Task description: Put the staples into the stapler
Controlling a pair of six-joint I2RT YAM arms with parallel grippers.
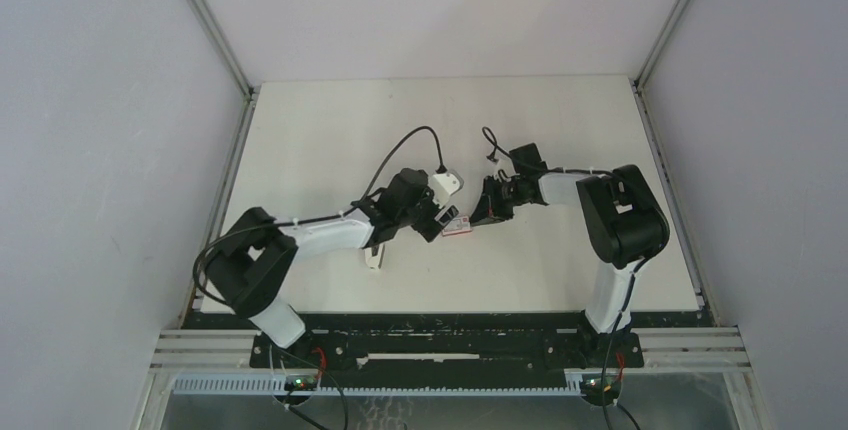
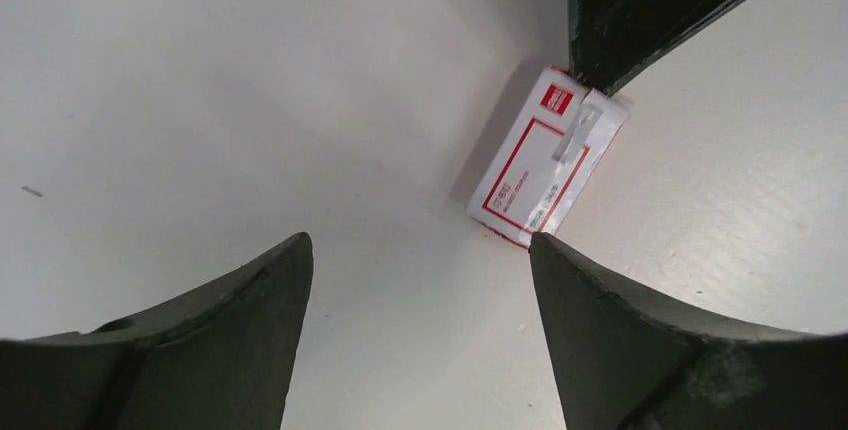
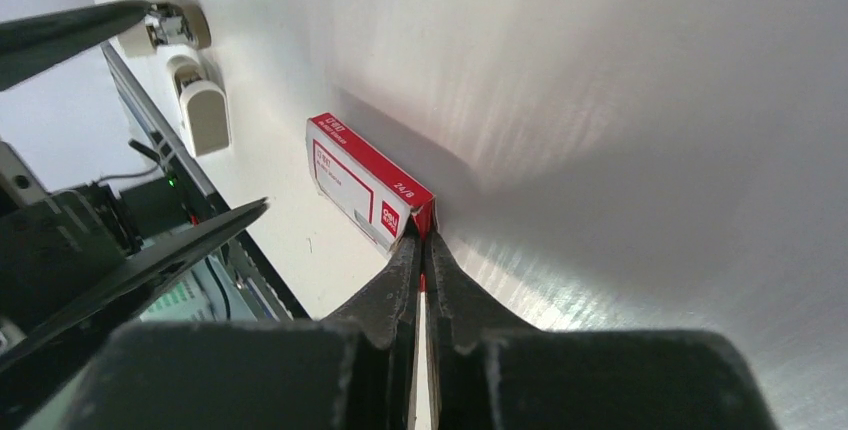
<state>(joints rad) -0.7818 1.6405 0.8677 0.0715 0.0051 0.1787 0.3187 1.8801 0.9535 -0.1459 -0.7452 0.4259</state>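
A small red-and-white box (image 1: 456,223) lies flat on the white table between my two grippers. My right gripper (image 3: 423,240) is shut on the thin red end flap of this box (image 3: 365,182). My left gripper (image 2: 418,250) stands open just short of the box (image 2: 545,160), and its right fingertip (image 2: 545,250) is almost at the box's near corner. Nothing is between its fingers. The right gripper's dark fingers (image 2: 640,10) meet the box's far end. The tiny white and beige stapler (image 3: 205,115) lies on the table beyond the box, near the left arm (image 1: 375,256). The staples are in the red-and-white box.
The table's front edge with a black rail (image 1: 450,322) runs close behind the stapler. Grey walls (image 1: 100,150) close in the table on the left, back and right. A black cable (image 1: 410,145) loops over the left wrist.
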